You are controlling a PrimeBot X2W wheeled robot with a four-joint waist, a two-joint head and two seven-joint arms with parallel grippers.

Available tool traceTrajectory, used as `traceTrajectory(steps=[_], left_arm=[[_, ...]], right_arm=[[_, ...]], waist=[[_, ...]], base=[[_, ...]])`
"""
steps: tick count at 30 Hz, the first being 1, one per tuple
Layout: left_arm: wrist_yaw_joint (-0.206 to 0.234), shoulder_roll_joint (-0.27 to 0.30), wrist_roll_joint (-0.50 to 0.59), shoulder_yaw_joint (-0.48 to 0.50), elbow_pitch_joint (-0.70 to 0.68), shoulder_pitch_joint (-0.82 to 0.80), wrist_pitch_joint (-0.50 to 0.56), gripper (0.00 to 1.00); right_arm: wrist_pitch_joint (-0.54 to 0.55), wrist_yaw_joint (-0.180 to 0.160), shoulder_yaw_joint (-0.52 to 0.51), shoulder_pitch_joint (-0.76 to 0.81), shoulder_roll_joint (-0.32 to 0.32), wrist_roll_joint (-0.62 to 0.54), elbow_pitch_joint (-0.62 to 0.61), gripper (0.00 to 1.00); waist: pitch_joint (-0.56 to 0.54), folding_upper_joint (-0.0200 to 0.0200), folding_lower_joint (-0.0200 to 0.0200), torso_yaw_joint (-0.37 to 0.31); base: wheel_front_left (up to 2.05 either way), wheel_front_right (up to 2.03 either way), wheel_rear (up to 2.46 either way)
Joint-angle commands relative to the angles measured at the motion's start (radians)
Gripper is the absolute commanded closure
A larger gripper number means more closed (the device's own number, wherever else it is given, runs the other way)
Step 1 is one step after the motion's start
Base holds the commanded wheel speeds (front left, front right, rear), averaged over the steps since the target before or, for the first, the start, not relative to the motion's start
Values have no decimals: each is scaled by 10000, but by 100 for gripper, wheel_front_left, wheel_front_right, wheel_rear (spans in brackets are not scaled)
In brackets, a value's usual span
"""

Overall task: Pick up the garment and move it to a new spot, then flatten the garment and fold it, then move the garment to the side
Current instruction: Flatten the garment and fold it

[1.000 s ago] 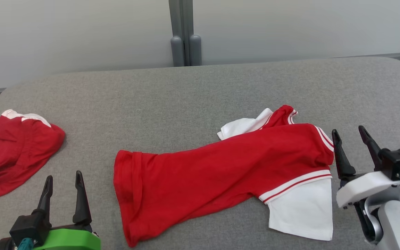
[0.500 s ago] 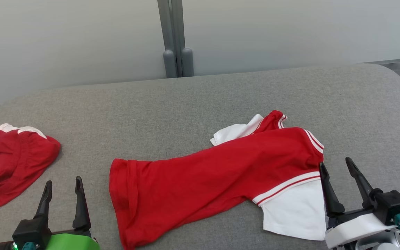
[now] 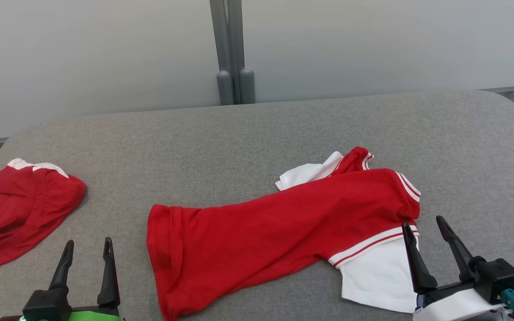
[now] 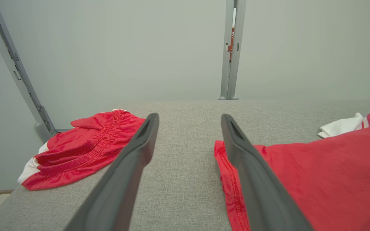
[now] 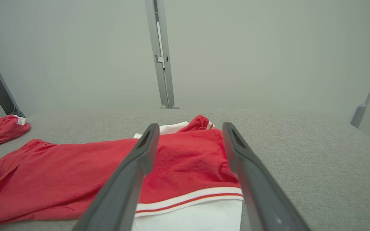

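The garment (image 3: 283, 223), a red shirt with white sleeves and striped trim, lies rumpled and slantwise on the grey padded table (image 3: 239, 133). Its hem points to the left and its collar to the right. My right gripper (image 3: 422, 223) stands open at the near right, its fingers rising just in front of the white sleeve. In the right wrist view the garment (image 5: 75, 179) lies under and beyond the open right gripper (image 5: 189, 125). My left gripper (image 3: 88, 243) is open at the lower left, left of the hem. In the left wrist view the left gripper (image 4: 189, 117) frames bare table, with the garment (image 4: 316, 179) at its right.
A second red piece with an elastic waistband, red shorts (image 3: 20, 209), lies bunched at the table's left edge; the wrist views also show these shorts (image 4: 85, 147) (image 5: 2, 131). A grey post (image 3: 234, 84) stands behind the table against the pale wall. The table's corners are rounded.
The right gripper has drawn back toward the near edge and slightly left, from beside the shoulder to the white sleeve. The left gripper has barely moved. The head camera has shifted a little.
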Motion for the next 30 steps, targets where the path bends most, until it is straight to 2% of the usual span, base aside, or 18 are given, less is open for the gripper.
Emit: traceTrajectory(steps=[1,20,26,30], left_arm=[[-30,47,78,-25,17,111,-3,0],[-90,-38,22,-24,108,152,-3,0],[-112,-71,-53,-344,427,261,-3,0],[-152,-107,-69,-937,951,401,-3,0]], right_arm=[[-28,-18,-5,143,15,-30,-18,0],[-28,-18,-30,90,9,-80,171,0],[-28,-18,-244,47,-56,-107,722,0],[-28,-18,-399,1,-62,-118,1343,0]], waist=[[6,0,0,38],[18,0,0,45],[96,0,0,73],[197,0,0,136]], base=[[0,0,0],[0,0,0],[0,0,0],[0,0,0]])
